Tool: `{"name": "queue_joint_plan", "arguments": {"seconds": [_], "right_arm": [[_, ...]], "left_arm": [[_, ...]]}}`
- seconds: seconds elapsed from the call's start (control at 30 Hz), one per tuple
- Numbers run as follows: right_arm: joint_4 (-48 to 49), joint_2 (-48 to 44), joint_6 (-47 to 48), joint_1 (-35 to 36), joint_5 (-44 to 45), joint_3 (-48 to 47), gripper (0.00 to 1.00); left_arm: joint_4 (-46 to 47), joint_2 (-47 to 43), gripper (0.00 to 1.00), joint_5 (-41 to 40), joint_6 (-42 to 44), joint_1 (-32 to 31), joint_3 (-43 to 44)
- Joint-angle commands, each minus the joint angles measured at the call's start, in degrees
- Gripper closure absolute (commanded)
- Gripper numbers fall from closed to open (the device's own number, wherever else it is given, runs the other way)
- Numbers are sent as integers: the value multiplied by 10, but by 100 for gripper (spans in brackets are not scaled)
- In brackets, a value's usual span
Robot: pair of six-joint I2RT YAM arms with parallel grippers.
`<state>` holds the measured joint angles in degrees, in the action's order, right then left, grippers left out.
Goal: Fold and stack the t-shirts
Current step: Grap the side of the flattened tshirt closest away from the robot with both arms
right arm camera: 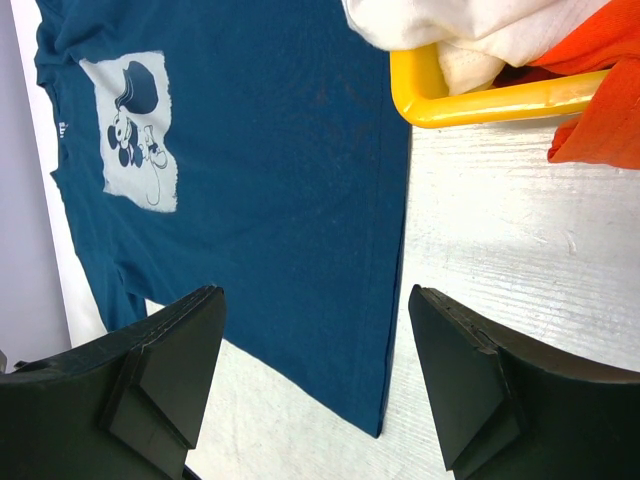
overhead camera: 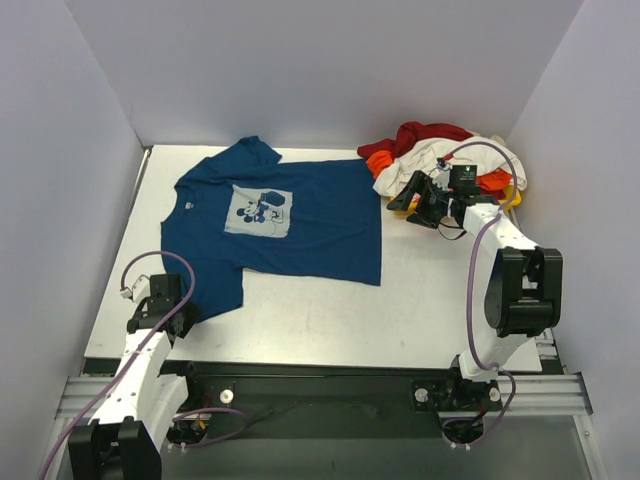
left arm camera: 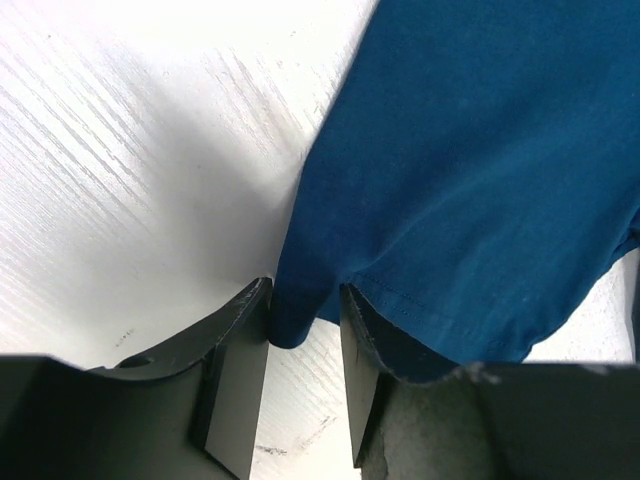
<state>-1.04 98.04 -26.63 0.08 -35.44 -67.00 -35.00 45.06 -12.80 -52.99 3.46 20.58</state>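
The spread t-shirt (overhead camera: 320,215) is dark blue, with a pale grey-blue square print (overhead camera: 258,211) on its chest showing a cartoon mouse in dark blue and white. Right of the t-shirt lie a dark red shirt (overhead camera: 430,132), a white shirt (overhead camera: 428,162) and an orange shirt (overhead camera: 378,160) on a yellow tray (right arm camera: 480,103). The table (overhead camera: 400,310) is white.

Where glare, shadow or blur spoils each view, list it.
Top external: even light, sharp, only faint shadows on the table. Left wrist: table washed out by glare, grey shadow beside the dark blue t-shirt, left gripper dark and soft. Right wrist: print crisp, right gripper underlit.
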Motion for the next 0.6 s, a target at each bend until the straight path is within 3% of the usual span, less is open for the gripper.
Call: {"name": "queue_joint_plan", "arguments": {"seconds": [0.0,0.1,0.23,0.27,0.33,0.57], "right_arm": [[5,-17,-2,4,-16,-3,25],[5,-18,0,5,-16,-2,25],[5,-22,0,8,-14,-1,25],[5,-22,1,9,-13,-1,25],[5,-22,1,12,-13,-1,25],[-6,-36,8,63,13,21,27]], "left_arm": [[-3,-1,57,-1,-4,-1,4],[-1,3,63,1,-2,-2,4],[4,-1,78,2,2,-2,4],[6,-4,89,1,7,-1,3],[18,-7,97,1,12,-2,4],[51,-30,100,-7,59,-2,7]]}}
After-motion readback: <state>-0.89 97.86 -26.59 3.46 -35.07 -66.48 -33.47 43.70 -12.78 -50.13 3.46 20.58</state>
